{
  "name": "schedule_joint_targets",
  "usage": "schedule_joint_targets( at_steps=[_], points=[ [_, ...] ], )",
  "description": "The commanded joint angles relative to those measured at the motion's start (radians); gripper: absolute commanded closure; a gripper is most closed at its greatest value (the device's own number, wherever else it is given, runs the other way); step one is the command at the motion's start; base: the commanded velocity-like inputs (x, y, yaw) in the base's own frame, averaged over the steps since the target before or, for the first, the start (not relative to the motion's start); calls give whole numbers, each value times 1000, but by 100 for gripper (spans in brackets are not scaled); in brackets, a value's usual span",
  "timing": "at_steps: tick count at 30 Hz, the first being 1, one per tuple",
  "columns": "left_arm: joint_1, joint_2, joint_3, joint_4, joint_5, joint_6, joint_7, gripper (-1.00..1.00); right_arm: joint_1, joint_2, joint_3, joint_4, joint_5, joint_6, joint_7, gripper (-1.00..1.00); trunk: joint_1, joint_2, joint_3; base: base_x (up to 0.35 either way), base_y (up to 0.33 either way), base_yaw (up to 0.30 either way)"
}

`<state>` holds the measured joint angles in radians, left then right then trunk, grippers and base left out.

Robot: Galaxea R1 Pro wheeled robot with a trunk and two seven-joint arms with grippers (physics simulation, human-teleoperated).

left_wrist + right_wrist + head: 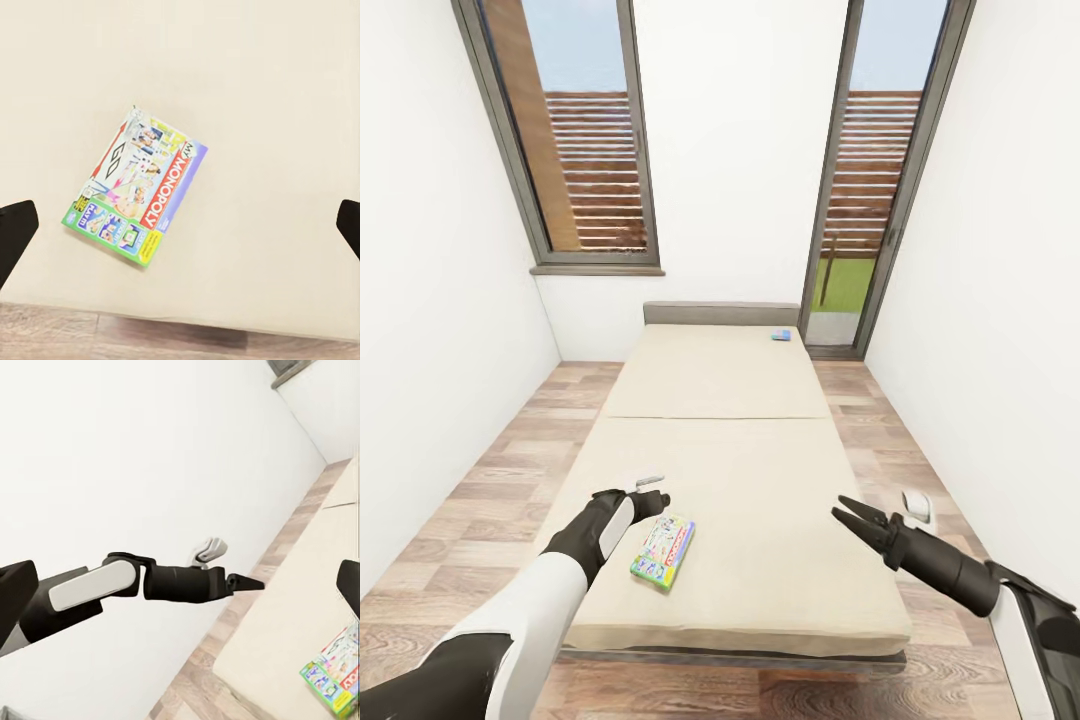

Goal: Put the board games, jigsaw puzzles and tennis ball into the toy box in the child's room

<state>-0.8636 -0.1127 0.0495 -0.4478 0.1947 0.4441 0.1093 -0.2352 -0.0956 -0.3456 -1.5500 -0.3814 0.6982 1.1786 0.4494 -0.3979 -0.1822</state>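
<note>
Your left gripper (656, 503), fingers spread wide, hovers over the near left part of the bed (760, 470), just beside a board game (663, 552) lying flat on the mattress. Your left wrist view reads its lid: "MY MONOPOLY" (139, 185). Your right gripper (848, 517) hangs over the bed's near right side, fingers parted. A smaller blue board game (781, 335) lies at the far right corner.

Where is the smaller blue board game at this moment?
In the head view, the blue board game lies at the far end of the bed, near its right edge just below the headboard, far from the colourful game box beside the left gripper.
</note>
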Motion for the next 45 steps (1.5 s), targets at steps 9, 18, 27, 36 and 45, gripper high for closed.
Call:
schedule_joint_targets(
  at_steps=[9, 18, 27, 36, 45],
  points=[
    [-1, -1, 4, -2, 10, 6, 5, -100, -1, -1, -14, 30, -9, -42, 13, -100, 1, -2, -2, 133, 0, 0],
    [-1, -1, 4, -2, 9, 8, 4, -100, -1, 0, -14, 31, -7, -47, 10, -100, 1, -2, -2, 207, 0, 0],
    [0, -2, 3, -2, 11, 9, 3, -100, -1, 0, -15, 32, -5, -49, 10, -100, 1, -2, -2, 143, 0, 0],
    [-1, -2, 1, -3, 11, 8, 3, -100, -1, 1, -15, 33, -5, -50, 10, -100, 1, -2, -2, 20, 0, 0],
    [-1, -2, 1, -3, 11, 8, 3, -100, -1, 1, -15, 33, -2, -52, 11, -100, 1, -2, -2, 199, 0, 0]
  ],
)
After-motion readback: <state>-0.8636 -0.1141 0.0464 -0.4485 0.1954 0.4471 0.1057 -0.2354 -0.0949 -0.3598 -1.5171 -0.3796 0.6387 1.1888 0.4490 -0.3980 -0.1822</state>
